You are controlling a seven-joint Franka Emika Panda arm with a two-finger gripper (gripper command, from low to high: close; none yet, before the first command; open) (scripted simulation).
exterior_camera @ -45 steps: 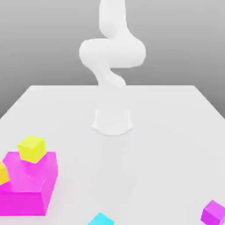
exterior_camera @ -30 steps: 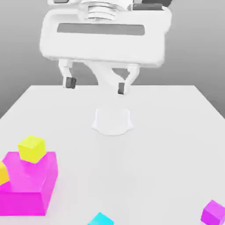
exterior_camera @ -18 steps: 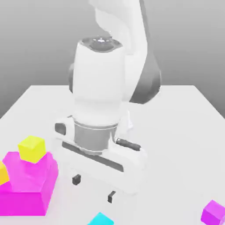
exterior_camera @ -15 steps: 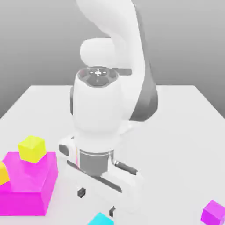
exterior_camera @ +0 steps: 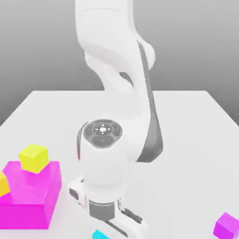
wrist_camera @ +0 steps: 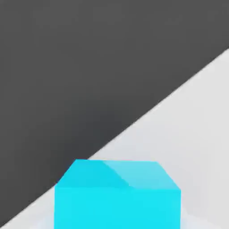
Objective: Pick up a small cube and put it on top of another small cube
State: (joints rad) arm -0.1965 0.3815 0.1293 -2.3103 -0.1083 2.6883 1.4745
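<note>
Nearest, at the exterior view's bottom edge, the small cyan cube with plain flat faces [wrist_camera: 117,208] sits beneath the white gripper [exterior_camera: 109,226]. The fingers are closed to a narrow grip and appear to have the cube between them. The grasp step seems in hand; next comes a straight lift, clear of the neighbours, before carrying it over another cube.

The cube has no long axis. In the hand view one side face lies square to the camera, while the pale tabletop's edge [wrist_camera: 197,107] runs slantwise to it.

To the exterior view's right stands a small violet cube [exterior_camera: 226,227], well apart and turned cornerwise. To its left lies a large magenta block [exterior_camera: 23,216], with an orange cube [exterior_camera: 3,183] and a yellow cube [exterior_camera: 33,158] apparently on it. Which cube is the target I cannot tell. Beyond rises the white arm [exterior_camera: 112,46].
</note>
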